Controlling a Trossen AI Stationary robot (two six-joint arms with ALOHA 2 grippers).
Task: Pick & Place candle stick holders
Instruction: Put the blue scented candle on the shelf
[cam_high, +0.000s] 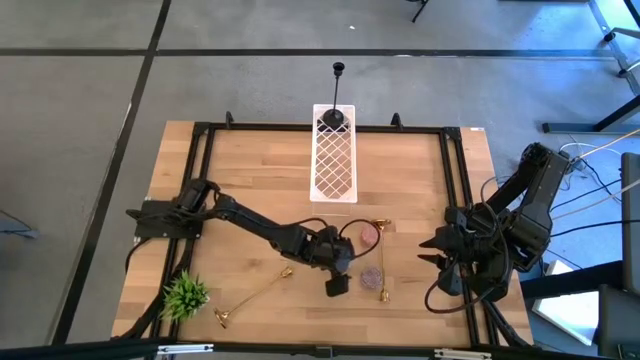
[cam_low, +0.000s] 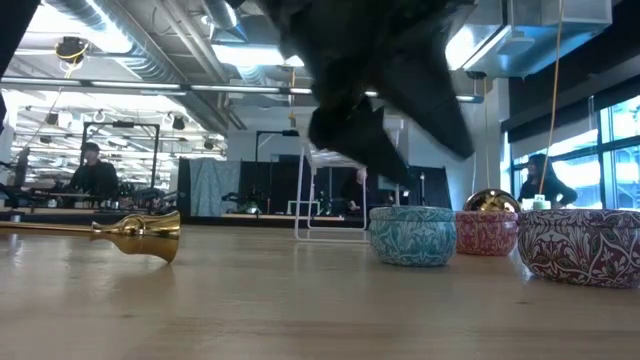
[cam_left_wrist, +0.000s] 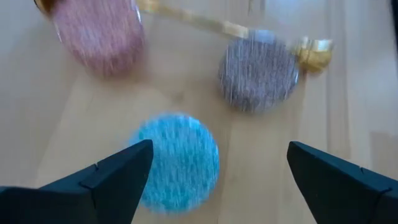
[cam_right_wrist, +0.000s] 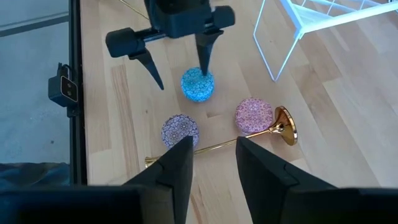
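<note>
A black candle stick holder (cam_high: 337, 100) stands upright on the far end of a white wire tray (cam_high: 334, 160). One gold candle stick holder (cam_right_wrist: 249, 140) lies on its side beside a pink tin (cam_right_wrist: 254, 115) and a purple tin (cam_right_wrist: 180, 129). Another gold one (cam_high: 250, 298) lies near the table's front left. My left gripper (cam_right_wrist: 180, 68) hangs open just above a blue tin (cam_right_wrist: 198, 84), its fingers slanting down on either side and clear of the tin. My right gripper (cam_right_wrist: 211, 158) waits raised at the table's right, mostly closed, with nothing between its fingers.
A green plant tuft (cam_high: 185, 295) sits at the front left corner. A black frame (cam_high: 200, 180) runs along the table's edges. The three tins (cam_low: 412, 235) crowd the front middle. Bare wood (cam_high: 250, 190) lies between the tray and the left rail.
</note>
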